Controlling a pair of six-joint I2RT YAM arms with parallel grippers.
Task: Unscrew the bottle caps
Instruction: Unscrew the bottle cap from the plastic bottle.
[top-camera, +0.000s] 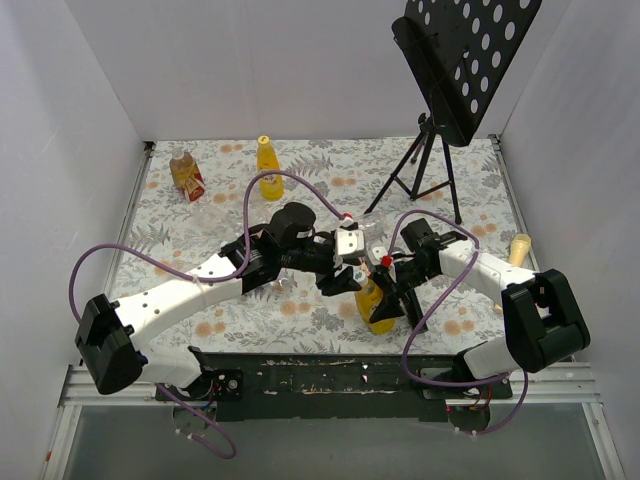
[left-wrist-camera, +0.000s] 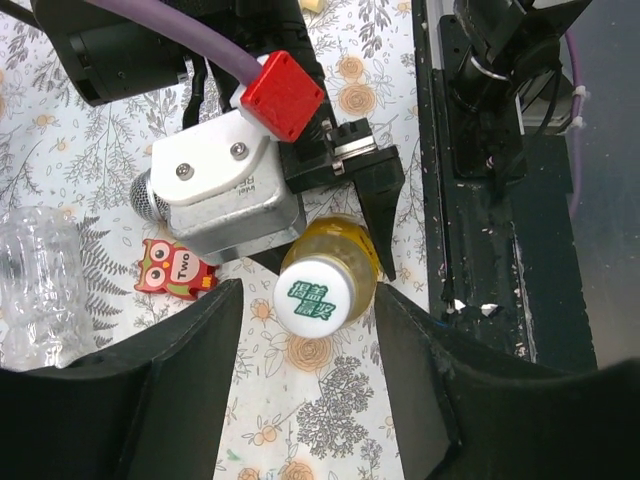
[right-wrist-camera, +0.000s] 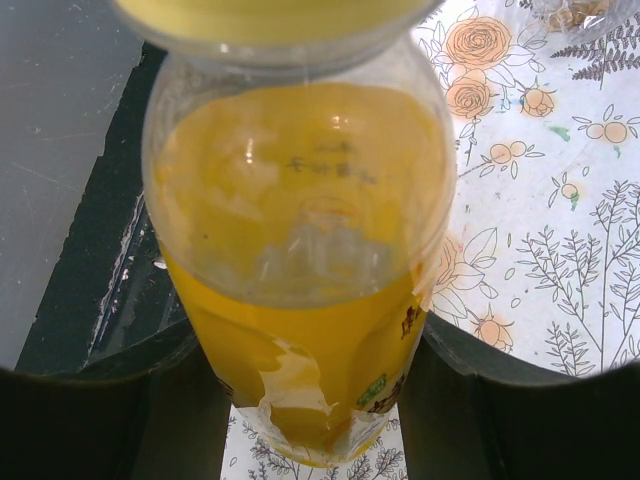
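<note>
1. Worktop (top-camera: 300, 160), floral-patterned: the yellow bottle (top-camera: 377, 308) is at its near edge, tilted.
2. Right end effector (right-wrist-camera: 310, 390) pinches the bottle's body; this grip must resist the coming twist.
3. Left end effector (left-wrist-camera: 310, 295) is spread, flanking the neck without contact. Centre it, close squarely, then rotate.
4. White cap (left-wrist-camera: 310, 292) is on the neck, apparently not yet unscrewed.

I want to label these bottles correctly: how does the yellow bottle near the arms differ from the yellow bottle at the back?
The near bottle sits in the right claw; the back bottle stands free. The near bottle has a white cap; the back bottle's cap looks yellow. Both hold yellow juice.
</note>
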